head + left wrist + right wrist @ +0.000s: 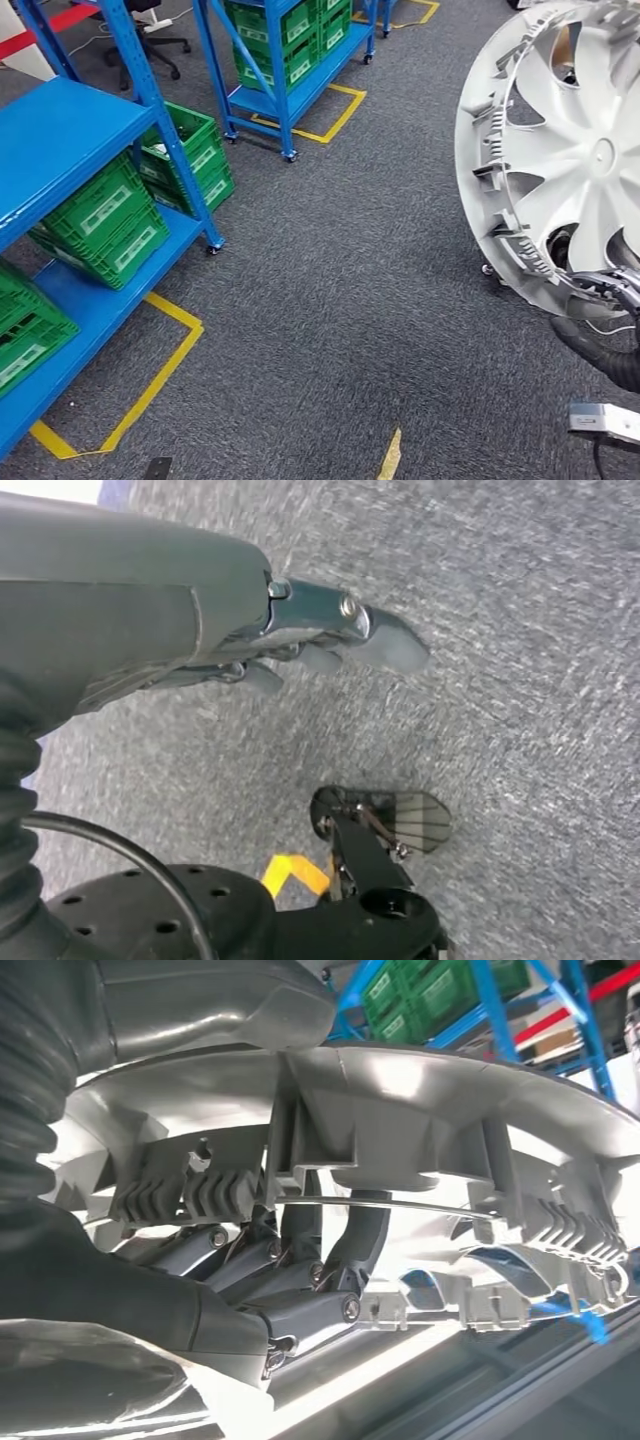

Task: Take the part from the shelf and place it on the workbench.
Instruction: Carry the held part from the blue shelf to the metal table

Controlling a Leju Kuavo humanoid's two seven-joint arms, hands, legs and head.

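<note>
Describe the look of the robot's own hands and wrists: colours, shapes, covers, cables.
The left hand has a smooth grey cover, a thick grey thumb with silver pivot screws, and darker fingers beneath. A black ribbed sleeve wraps the wrist, and a thin black cable runs past it. The right hand has glossy grey, rounded fingers with silver screws and the same black ribbed sleeve. In the head view, its wrist is black and ribbed.

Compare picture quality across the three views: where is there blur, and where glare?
Head view: sharp, evenly lit. Left wrist view: carpet streaked with motion blur, left hand fairly crisp. Right wrist view: bright glare washes out parts of the wheel cover around the right hand.
</note>
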